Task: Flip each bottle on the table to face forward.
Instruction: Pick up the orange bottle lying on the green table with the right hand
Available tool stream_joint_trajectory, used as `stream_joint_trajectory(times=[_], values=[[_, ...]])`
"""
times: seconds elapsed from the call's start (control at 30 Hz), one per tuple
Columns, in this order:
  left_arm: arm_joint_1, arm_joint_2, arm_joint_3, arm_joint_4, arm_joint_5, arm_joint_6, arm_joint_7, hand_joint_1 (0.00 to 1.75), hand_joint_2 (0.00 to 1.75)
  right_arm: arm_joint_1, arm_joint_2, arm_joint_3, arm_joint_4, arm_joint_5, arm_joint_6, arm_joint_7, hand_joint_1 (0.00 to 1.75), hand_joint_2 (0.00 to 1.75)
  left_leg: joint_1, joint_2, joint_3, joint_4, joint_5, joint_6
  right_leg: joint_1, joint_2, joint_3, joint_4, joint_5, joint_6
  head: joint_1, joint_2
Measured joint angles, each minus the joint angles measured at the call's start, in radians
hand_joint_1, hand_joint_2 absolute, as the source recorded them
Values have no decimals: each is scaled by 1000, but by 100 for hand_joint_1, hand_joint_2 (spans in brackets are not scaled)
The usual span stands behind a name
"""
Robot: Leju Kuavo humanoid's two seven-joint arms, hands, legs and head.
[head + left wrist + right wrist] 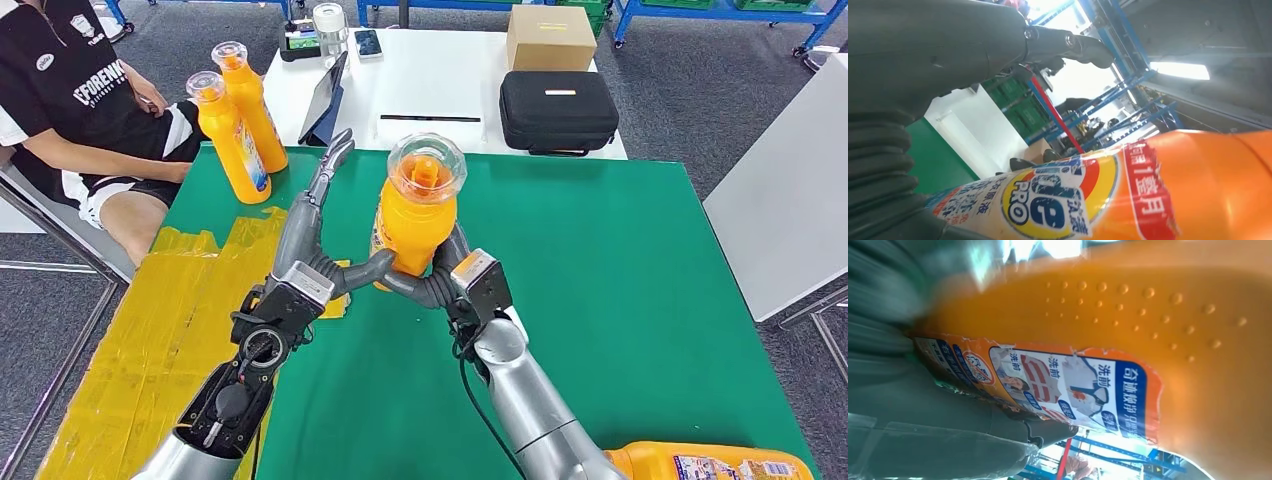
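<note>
- The left arm (pixel 225 400) comes up from the lower left, its forearm angled toward the middle.
- The left hand (pixel 310 262) has its long fingers (pixel 325 180) stretched forward and apart, while its thumb (pixel 362 270) reaches sideways to touch the orange bottle (pixel 415 215).
- The right arm (pixel 525 400) rises from the lower right.
- The right hand (pixel 455 278) grips the bottle's lower part from the right side, holding it upright.
</note>
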Motion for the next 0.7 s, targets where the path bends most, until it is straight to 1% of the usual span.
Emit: stream_joint_trajectory(times=[0.13,0.37,0.57,0.7], values=[[11,0,-1,-1,-23,17,0,0,175,-3,3,5,9,10,0,0,175,175,0,0,0,0,0,0,0,0,0,0,0,0,0,0],[41,-3,-17,-6,-40,17,1,0,175,-9,8,13,28,24,10,1,175,175,0,0,0,0,0,0,0,0,0,0,0,0,0,0],[61,-6,-31,-23,-35,-16,10,0,175,-10,13,14,40,29,15,2,175,175,0,0,0,0,0,0,0,0,0,0,0,0,0,0],[61,-6,-31,-24,12,-67,18,0,175,-10,17,26,48,43,24,6,175,175,0,0,0,0,0,0,0,0,0,0,0,0,0,0]])
